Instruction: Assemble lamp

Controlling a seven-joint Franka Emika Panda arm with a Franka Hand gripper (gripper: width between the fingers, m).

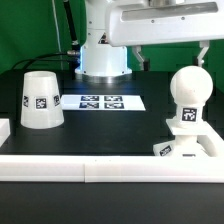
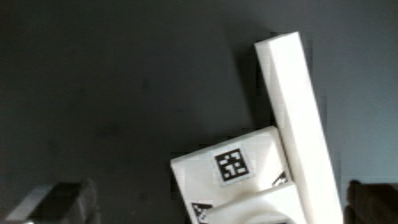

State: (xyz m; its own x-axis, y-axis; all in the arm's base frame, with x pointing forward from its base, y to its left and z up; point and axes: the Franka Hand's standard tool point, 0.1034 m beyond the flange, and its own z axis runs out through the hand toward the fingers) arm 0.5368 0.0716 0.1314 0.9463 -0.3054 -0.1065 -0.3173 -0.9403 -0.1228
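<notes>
Exterior view first: my gripper (image 1: 200, 57) hangs above the bulb (image 1: 187, 97), which stands upright on the base (image 1: 183, 144) at the exterior view's right, pushed against the white rail (image 1: 110, 165) that runs along the front of the table (image 1: 110, 120). From this angle I can tell that my jaws are apart, since both of them show above the bulb. The shade (image 1: 41, 99) sits wide end down at the exterior view's left, well apart from the bulb, with its tag facing the camera; it looks untouched, so I judge it is the part left to fit. The marker board (image 1: 100, 101) lies flat between the shade and the robot pedestal (image 1: 103, 55). Wrist view next: I look down on the tagged base (image 2: 240, 170) tucked into the corner made by the rail (image 2: 297, 120), which I take to be bracing it against sliding. Dark fingers (image 2: 54, 203) show at both lower corners of the picture, well apart, with nothing between them, so my jaws stand apart and hold nothing.
</notes>
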